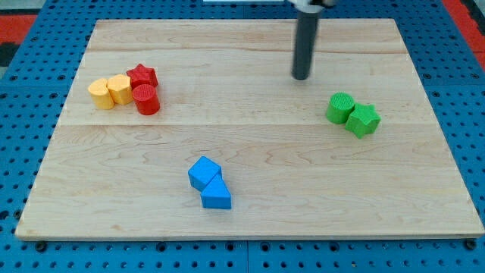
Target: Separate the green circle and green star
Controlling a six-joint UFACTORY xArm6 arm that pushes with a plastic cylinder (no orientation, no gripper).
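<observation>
The green circle [340, 107] and the green star [364, 120] sit touching at the view's right on the wooden board [250, 152], the circle up-left of the star. My tip [301, 77] is the lower end of the dark rod. It stands up-left of the green circle, a short gap away, touching no block.
At the view's left a cluster holds two yellow blocks [101, 93] [119, 89], a red star [142, 75] and a red cylinder [146, 99]. Two blue blocks [204, 174] [217, 195] touch near the bottom middle. A blue pegboard [462, 91] surrounds the board.
</observation>
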